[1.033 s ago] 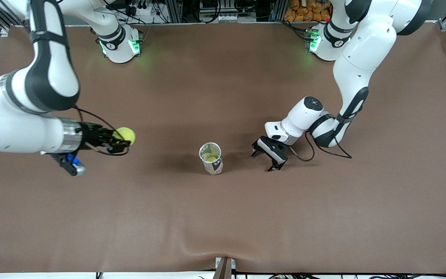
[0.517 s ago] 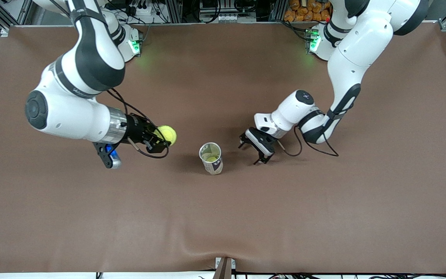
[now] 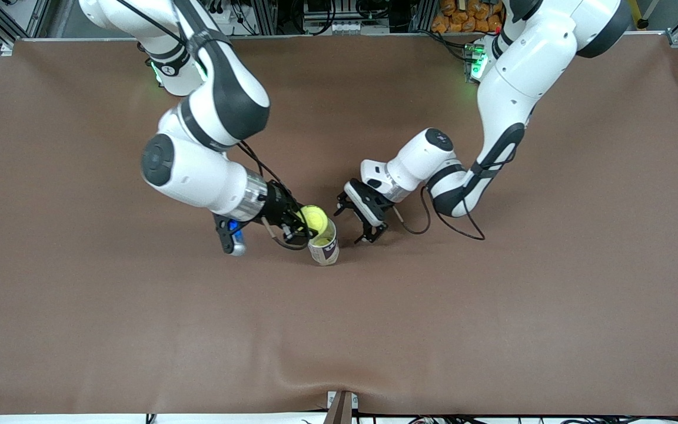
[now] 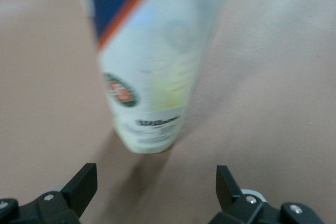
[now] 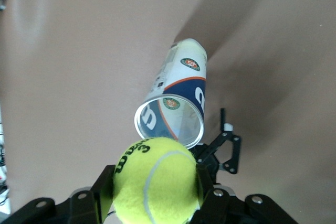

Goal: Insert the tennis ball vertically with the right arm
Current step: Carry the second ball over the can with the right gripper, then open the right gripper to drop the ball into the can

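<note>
A yellow-green tennis ball (image 3: 314,218) (image 5: 157,179) sits between the fingers of my right gripper (image 3: 307,224) (image 5: 155,184), which is shut on it. The ball hangs just over the open rim of a clear ball can (image 3: 325,248) (image 5: 182,90) with a white, blue and orange label. The can stands upright near the table's middle. My left gripper (image 3: 351,225) (image 4: 156,178) is open and low beside the can (image 4: 152,72), toward the left arm's end, with nothing between its fingers. It also shows past the can in the right wrist view as a black gripper (image 5: 226,150).
The brown table mat (image 3: 492,306) lies bare around the can. Both arms reach in over the middle, one from each end. A fold in the mat (image 3: 315,377) runs along the edge nearest the front camera.
My right arm has swung the ball from the right arm's end of the table across to the can's rim. My left gripper has slid closer to the can, still open.
</note>
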